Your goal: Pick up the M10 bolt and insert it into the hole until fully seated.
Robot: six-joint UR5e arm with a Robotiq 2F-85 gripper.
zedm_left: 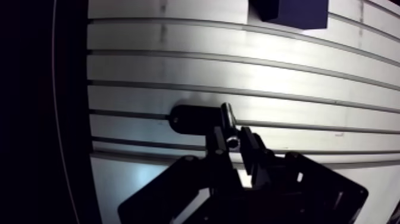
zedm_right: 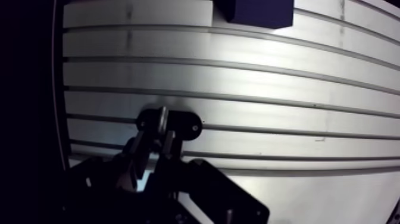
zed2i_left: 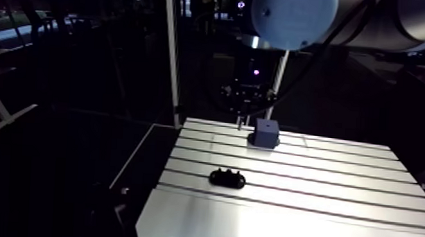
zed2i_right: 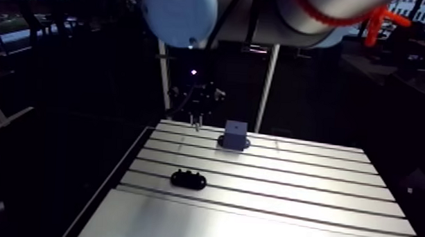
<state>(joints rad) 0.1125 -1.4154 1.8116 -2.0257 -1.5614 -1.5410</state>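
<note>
the gripper (zedm_left: 233,143) is pinching the m10 bolt (zedm_left: 227,116): its two dark fingers (zedm_left: 215,143) are drawn in close on either side of the metal shank, with only the bolt between them. the bolt is therefore off the slotted aluminium table (zedm_left: 268,71) and in the grip, with its shank reaching out past the fingertips toward the table surface and a shiny rounded end showing between the fingers. in the wrist view a black holder (zedm_left: 187,118), a low oblong piece lying across one of the table's slots, sits directly beyond the fingertips, and the far end of the bolt overlaps it; whether the two touch cannot be told there. in the arm view the gripper hangs above the table with the thin bolt pointing down from it, and the black holder shows small knobs along its top. a blue block (zedm_left: 290,12) stands further ahead, several slots away from the holder and well apart from the bolt; any hole in it is too dim to make out.
</note>
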